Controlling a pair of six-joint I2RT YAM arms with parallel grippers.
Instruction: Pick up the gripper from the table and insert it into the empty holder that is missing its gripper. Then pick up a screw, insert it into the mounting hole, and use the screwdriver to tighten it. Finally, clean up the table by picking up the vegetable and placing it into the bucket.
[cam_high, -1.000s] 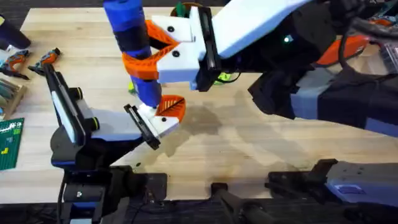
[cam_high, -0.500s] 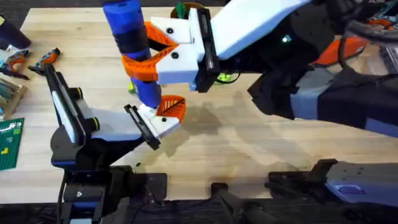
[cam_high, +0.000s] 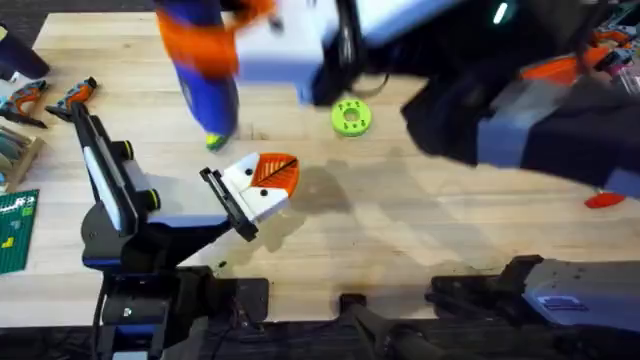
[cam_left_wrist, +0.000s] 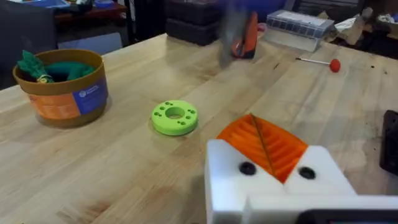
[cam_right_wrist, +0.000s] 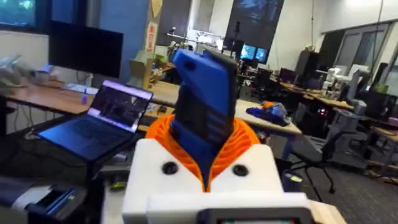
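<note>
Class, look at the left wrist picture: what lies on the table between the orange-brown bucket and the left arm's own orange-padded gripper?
In the left wrist view, a lime-green round disc with holes lies on the wood between the bucket and the left gripper.

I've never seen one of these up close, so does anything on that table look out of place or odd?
Nothing looks spilled or broken. The right gripper holds the blue screwdriver tilted above the table, and a lime-green disc lies loose.

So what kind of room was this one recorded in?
Probably a robotics lab or workshop: a wooden table, an open laptop on a desk, and rows of monitors and office chairs behind.
</note>
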